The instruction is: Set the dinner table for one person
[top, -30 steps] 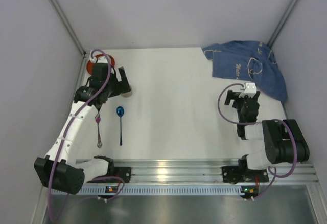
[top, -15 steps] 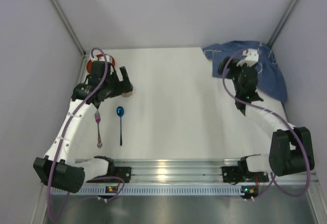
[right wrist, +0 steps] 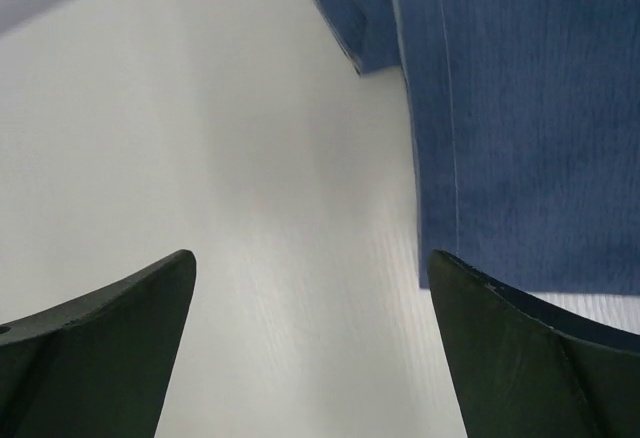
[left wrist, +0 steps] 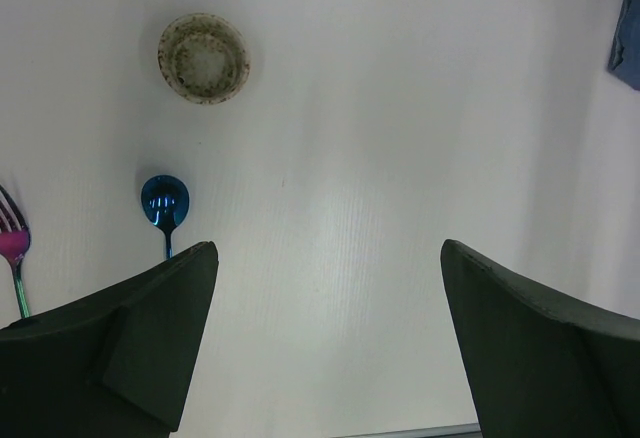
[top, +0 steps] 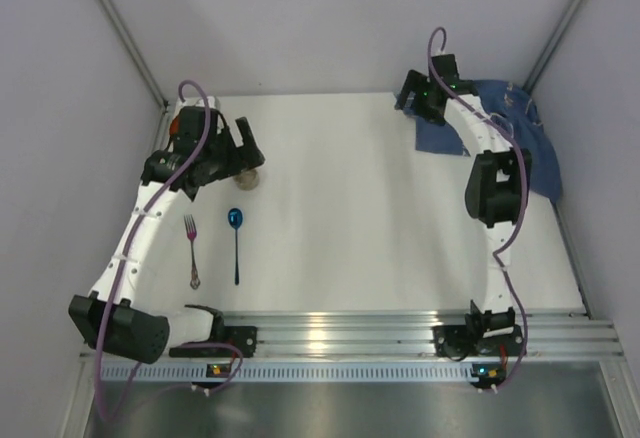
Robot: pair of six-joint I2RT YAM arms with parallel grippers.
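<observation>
The white dinner table (top: 350,208) holds a blue spoon (top: 236,243) and a pink-purple fork (top: 192,253), lying side by side at the near left. A small round speckled dish (top: 253,179) sits just beyond the spoon. My left gripper (top: 248,155) is open and empty, above the table beside the dish. In the left wrist view the dish (left wrist: 203,58), spoon (left wrist: 164,201) and fork (left wrist: 12,236) lie ahead of the open gripper (left wrist: 330,258). My right gripper (top: 411,98) is open and empty at the far edge, by the left edge of the blue cloth (top: 500,133).
The right wrist view shows the open gripper (right wrist: 310,258) over bare table (right wrist: 250,158), with the blue cloth (right wrist: 520,108) at the right. Grey walls enclose the table on three sides. A ribbed metal rail (top: 340,333) runs along the near edge.
My right arm has swung from the right side out to the far edge, by the cloth's left side. My left gripper has shifted slightly, and the small dish still shows only partly from above.
</observation>
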